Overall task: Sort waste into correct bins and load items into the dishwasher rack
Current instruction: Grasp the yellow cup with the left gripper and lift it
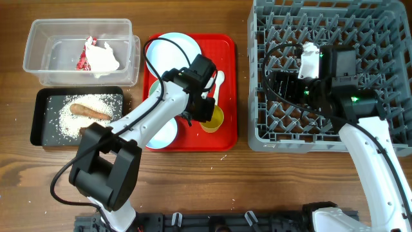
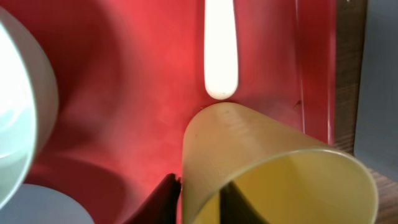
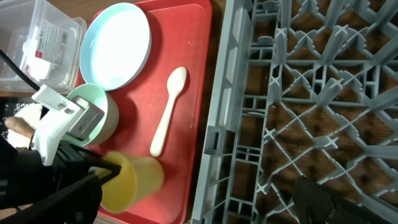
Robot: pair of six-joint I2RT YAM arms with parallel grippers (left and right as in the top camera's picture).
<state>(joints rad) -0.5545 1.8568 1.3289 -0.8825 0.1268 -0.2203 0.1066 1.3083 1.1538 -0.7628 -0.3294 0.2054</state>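
Overhead: left gripper (image 1: 207,114) clamped on cup (image 1: 215,121) rim, over red tray (image 1: 229,71). Right gripper (image 1: 282,87) above rack (image 1: 386,64); jaws fully open.

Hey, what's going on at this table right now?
The left gripper grips the rim of the tilted yellow cup on the red tray, where the plate, a bowl and the white spoon lie. The wrapper sits in the clear tub, and rice in the black tray. The right gripper hangs over the rack.
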